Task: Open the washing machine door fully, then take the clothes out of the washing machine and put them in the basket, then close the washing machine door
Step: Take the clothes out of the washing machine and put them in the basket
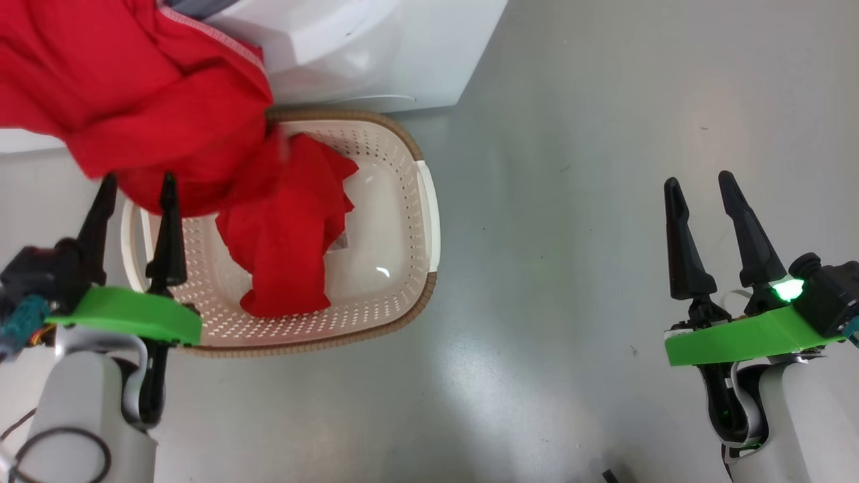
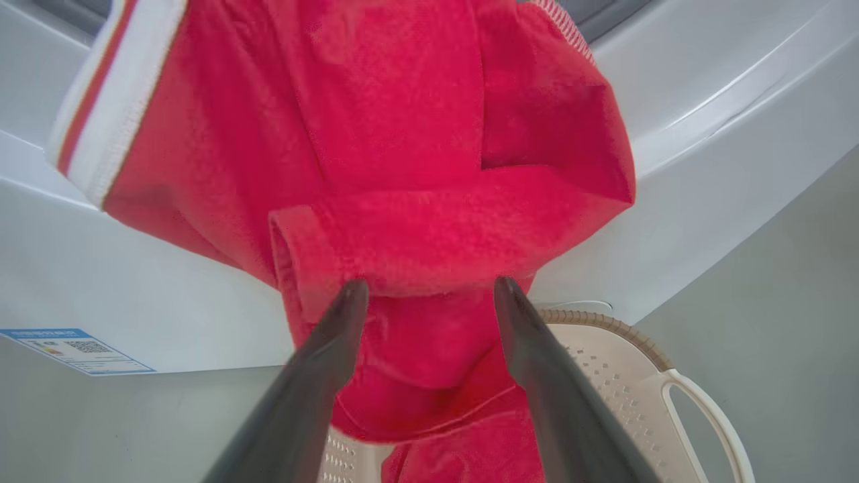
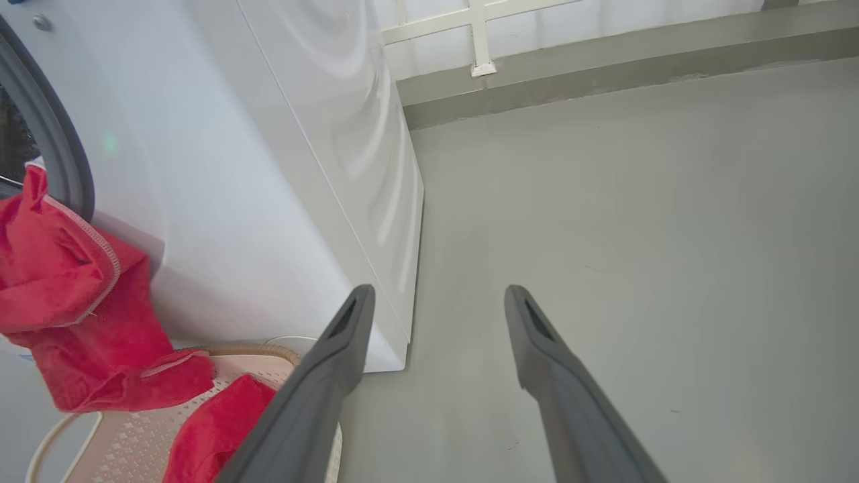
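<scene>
Left tool [image 1: 137, 178] lower left and right tool [image 1: 699, 180] lower right, both open and empty; basket [image 1: 429, 221] centre left on floor [image 1: 604, 268], part of red clothes [image 1: 134, 87] inside, rest draped up to washing machine [image 1: 376, 54] at top left

A smooth grey-green floor [image 1: 604, 201] covers the right and lower parts of the head view. It is slightly glossy, with soft pale reflections and a few tiny dark specks. Standing directly on it at the upper middle of the frame is the white washing machine [image 1: 376, 60]. At centre left the cream basket [image 1: 429, 221], brown-rimmed, sits on the floor just beside the machine's base. In the right wrist view the floor meets a low grey ledge [image 3: 604, 74] along the top.
</scene>
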`<state>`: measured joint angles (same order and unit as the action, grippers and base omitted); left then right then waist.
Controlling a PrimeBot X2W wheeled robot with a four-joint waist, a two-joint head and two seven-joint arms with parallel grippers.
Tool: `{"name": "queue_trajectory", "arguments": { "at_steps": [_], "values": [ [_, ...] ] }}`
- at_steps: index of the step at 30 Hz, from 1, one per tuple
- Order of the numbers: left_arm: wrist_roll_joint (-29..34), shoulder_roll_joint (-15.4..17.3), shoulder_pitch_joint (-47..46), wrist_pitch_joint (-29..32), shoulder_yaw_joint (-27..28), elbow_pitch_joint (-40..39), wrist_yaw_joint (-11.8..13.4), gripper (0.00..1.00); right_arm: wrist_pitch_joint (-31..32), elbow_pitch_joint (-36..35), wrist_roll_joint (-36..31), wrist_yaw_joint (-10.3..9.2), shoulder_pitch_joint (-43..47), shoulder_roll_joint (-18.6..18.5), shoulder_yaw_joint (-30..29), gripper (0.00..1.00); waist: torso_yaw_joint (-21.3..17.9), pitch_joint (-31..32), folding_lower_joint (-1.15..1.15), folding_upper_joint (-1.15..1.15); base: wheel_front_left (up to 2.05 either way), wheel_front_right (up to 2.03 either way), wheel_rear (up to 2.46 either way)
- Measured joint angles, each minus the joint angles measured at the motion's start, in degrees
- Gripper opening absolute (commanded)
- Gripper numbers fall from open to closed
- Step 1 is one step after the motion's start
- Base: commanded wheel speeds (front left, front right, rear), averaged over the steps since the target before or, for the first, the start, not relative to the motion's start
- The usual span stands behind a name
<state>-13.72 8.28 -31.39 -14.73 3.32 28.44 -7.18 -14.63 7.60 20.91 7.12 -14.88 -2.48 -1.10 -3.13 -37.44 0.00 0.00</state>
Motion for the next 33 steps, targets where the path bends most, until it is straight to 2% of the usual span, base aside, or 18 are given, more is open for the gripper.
{"name": "queue_trajectory", "arguments": {
  "at_steps": [9, 15, 28, 33],
  "values": [
    [0.12, 0.22, 7.46, 0.00, 0.44, -11.26, 0.00, 1.00, 0.00, 0.29, -0.25, 0.00, 0.26, -0.03, -0.41, 1.00, 1.03, 1.23, 0.00, 0.00, 0.00, 0.00, 0.00],
    [0.12, -0.22, 12.60, 0.00, 2.78, -16.71, 0.00, 1.00, 0.00, 0.54, -0.26, 0.00, 0.54, -0.04, -0.32, 1.00, 0.89, 2.05, 0.00, 0.00, 0.00, 0.00, 0.00],
    [0.64, -1.03, 13.72, 0.00, 2.41, -19.11, 0.00, 1.00, 0.00, 0.62, -0.32, 0.00, 0.68, -0.04, -0.32, 1.00, 0.71, 2.59, 0.00, 0.00, 0.00, 0.00, 0.00],
    [0.62, -0.88, 9.94, 0.00, 0.92, -18.62, 0.00, 1.00, 0.00, 0.63, -0.32, 0.00, 0.71, -0.05, -0.41, 1.00, 1.05, 2.51, 0.00, 0.00, 0.00, 0.00, 0.00]
  ]
}}
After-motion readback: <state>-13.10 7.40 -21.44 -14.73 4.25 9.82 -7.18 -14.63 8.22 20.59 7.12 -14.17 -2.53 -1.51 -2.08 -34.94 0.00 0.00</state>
